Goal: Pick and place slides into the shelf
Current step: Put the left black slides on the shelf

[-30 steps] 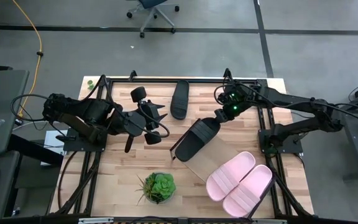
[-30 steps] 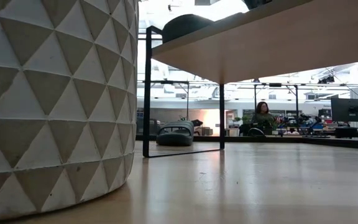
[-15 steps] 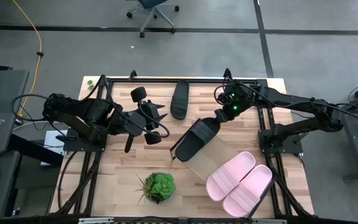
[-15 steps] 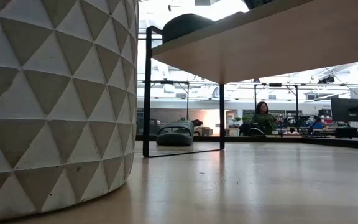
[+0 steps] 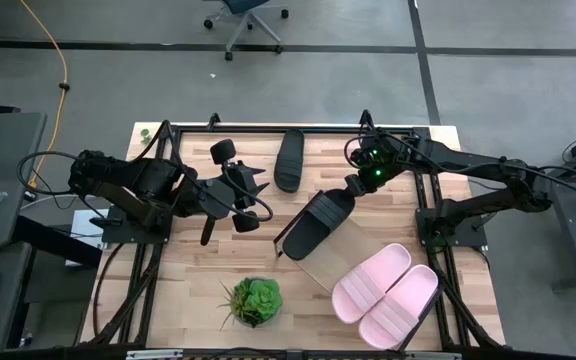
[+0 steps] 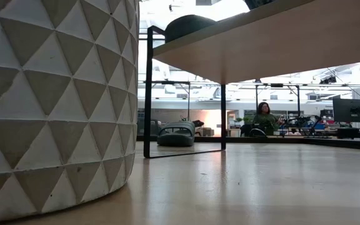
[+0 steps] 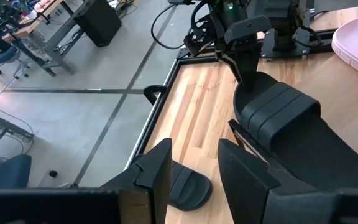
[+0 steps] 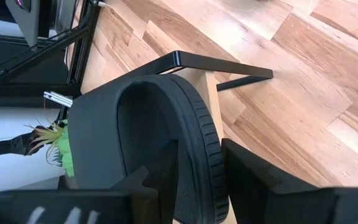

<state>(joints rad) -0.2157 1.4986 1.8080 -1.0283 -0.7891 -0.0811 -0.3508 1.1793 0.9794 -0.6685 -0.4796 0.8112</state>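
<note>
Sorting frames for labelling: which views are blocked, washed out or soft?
Low view: the white planter fills the left side, soft with nearness, and the windows behind are blown out. Right wrist view: the black slide crowds the lens. High view: evenly lit, with shelf and pink slides clear.

A small green plant sits in a white pot patterned with triangles, near the front edge of the plank table. A yellow cable trails over the grey floor, and an office chair stands beyond. A person sits far back among desks.
</note>
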